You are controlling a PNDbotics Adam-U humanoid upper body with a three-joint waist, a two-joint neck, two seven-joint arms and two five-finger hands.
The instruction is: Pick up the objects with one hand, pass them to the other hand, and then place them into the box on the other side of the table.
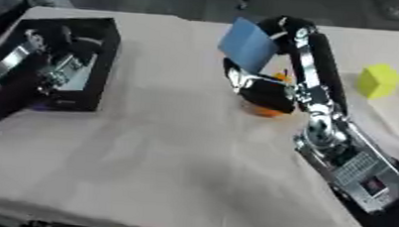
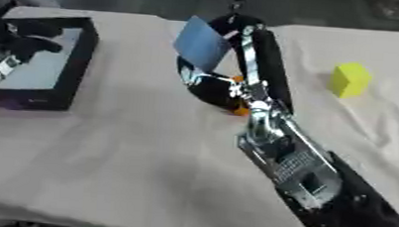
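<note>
The right hand (image 1: 265, 92) holds a blue block in front of an orange object (image 1: 268, 111); the left hand (image 1: 64, 40) hangs over the black box (image 1: 101, 70).

My right hand (image 1: 261, 92) hides most of the orange object (image 1: 268, 111); its shape I cannot tell. The left hand (image 1: 64, 40) is blurred over the black box (image 1: 102, 55), fingers unclear.

Blue block (image 1: 247, 45) held tilted above an orange thing (image 1: 268, 111) (mostly hidden); yellow block (image 1: 378, 80) apart.

The right arm comes from the lower right up to the upper centre, and the right hand (image 1: 265, 92) hangs there with curled fingers. The left hand (image 2: 21, 37) is at the upper left, fingers bent.
</note>
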